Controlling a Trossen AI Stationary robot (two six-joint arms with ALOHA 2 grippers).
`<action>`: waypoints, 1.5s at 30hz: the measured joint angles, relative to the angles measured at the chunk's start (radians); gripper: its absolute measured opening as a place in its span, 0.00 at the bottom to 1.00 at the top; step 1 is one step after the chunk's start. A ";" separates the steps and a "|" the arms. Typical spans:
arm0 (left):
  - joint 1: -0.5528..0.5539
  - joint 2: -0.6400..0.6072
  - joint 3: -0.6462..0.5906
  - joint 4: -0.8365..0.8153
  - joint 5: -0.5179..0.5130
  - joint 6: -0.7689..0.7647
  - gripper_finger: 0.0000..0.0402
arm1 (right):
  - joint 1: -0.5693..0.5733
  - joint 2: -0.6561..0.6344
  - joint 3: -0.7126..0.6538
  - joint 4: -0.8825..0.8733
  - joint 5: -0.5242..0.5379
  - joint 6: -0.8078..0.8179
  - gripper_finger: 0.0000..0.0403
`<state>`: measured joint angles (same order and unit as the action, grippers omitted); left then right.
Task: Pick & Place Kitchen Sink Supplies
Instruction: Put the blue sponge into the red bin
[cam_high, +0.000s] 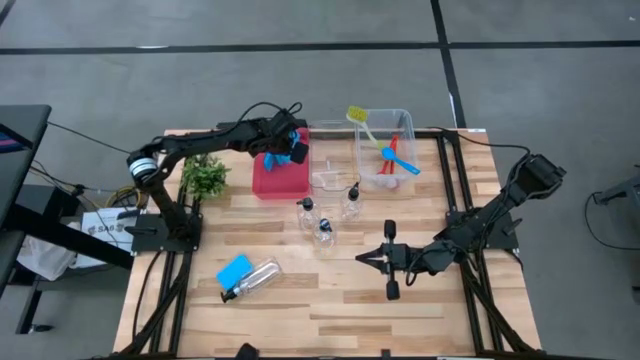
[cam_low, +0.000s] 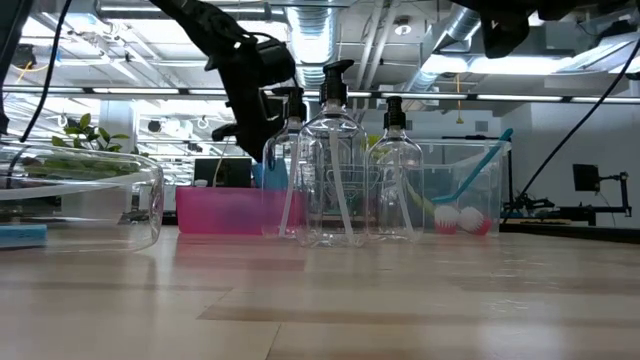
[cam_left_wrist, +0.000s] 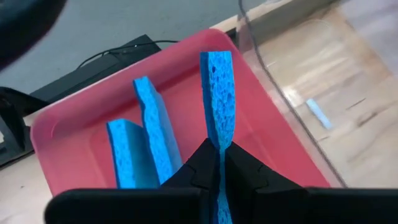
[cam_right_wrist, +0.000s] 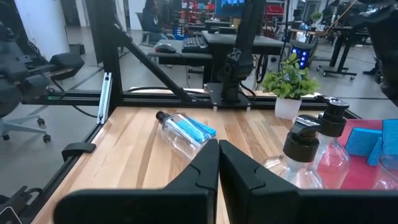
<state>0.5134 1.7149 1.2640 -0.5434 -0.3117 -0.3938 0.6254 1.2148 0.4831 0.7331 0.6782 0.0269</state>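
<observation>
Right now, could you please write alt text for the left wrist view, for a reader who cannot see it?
The left gripper holds a blue sponge on edge over a red tray. Two more blue sponges stand inside the tray, and a clear plastic bin sits beside it.

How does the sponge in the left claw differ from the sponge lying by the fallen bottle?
The held sponge stands on edge, pinched in the left claw above the red tray; the loose sponge lies flat on the table beside the fallen bottle. The held one has two other sponges near it in the tray; the loose one is alone. Both are bright blue rectangles.
</observation>
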 joint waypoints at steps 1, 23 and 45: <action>0.000 0.003 0.000 0.001 -0.002 0.000 0.05 | 0.000 0.000 0.000 0.000 0.000 0.000 0.01; -0.003 0.050 -0.001 0.044 -0.009 0.016 0.05 | -0.005 0.000 0.000 -0.011 0.000 0.000 0.01; -0.003 0.133 -0.001 0.055 -0.009 0.021 0.05 | -0.006 0.000 0.000 -0.023 0.000 0.000 0.01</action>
<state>0.5106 1.8483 1.2629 -0.4882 -0.3210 -0.3733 0.6189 1.2152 0.4831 0.7101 0.6785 0.0273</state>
